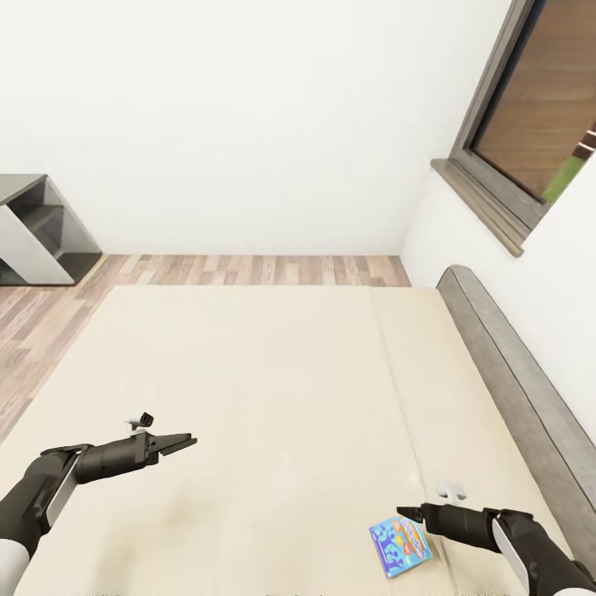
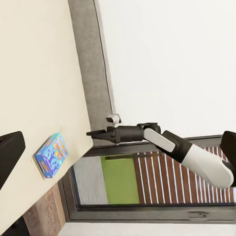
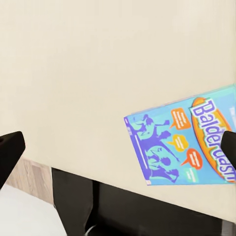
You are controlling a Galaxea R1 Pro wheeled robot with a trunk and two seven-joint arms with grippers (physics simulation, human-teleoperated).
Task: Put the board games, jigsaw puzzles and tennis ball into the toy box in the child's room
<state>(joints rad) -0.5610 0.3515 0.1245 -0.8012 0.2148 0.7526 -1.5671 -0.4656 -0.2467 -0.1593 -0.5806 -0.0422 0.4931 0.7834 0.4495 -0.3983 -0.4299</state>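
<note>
Cream-coloured bedding (image 1: 273, 372) spreads across the head view, where both arms reach out over the bed: the left gripper (image 1: 184, 443) hangs above bare mattress with its dark fingers wide apart and nothing between them, while the right gripper (image 1: 407, 513) hovers with its tip just beside the upper edge of a blue board game (image 1: 401, 544) lying flat on the cover, whether its fingers are parted cannot be told from here. Beyond the right gripper runs a grey padded headboard (image 1: 513, 364) along the white wall, with a dark-framed window (image 1: 538, 108) above it, and a grey shelf unit (image 1: 37, 232) stands on the wood floor (image 1: 248, 269) well off past the left gripper. From the left wrist view, the right gripper (image 2: 91, 132) stretches out from its white-and-black arm over the edge of the bed, fingers wide apart, and the board game (image 2: 50, 155) lies near its tip on the cream cover. From the right wrist view, the board game (image 3: 184, 145) lies flat just ahead, nearer one of the two dark fingertips (image 3: 10, 150), which stand wide apart, empty.
</note>
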